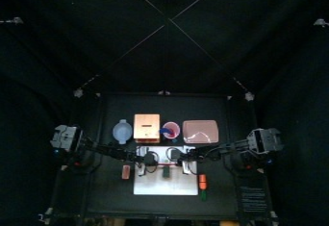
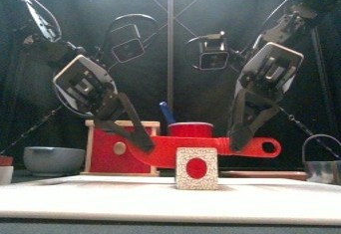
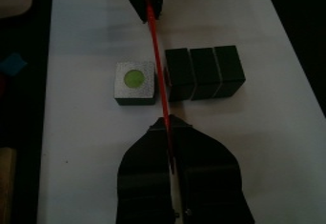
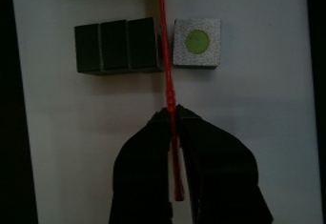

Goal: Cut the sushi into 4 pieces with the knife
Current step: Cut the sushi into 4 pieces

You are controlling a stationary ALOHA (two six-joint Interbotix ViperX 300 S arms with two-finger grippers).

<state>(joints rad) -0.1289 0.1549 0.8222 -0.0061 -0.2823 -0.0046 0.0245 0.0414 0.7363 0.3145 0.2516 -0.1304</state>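
Plainly, the toy sushi roll (image 3: pixel 204 72) lies on the white cutting board (image 3: pixel 261 132) as three dark green blocks together and one cut piece (image 3: pixel 132 82) just beside them, with the red toy knife (image 3: pixel 155 61) in the gap between, its ends pinched in the closed jaws of the left gripper (image 3: pixel 165 125) and the right gripper (image 4: pixel 170 123).

My left wrist view loses one end of the red knife (image 3: pixel 154 51) between the clamped jaws of my left gripper (image 3: pixel 163 131). My right gripper (image 4: pixel 170 123) covers the other end. From the front, the rest of the sushi roll (image 3: pixel 204 72) hides the cut piece, which lies toward the table's 12 o'clock. From above, the blade on the cutting board (image 1: pixel 154 187) shows as a thin red line. The front view's 3 o'clock edge clips the metal container (image 2: pixel 321 163).
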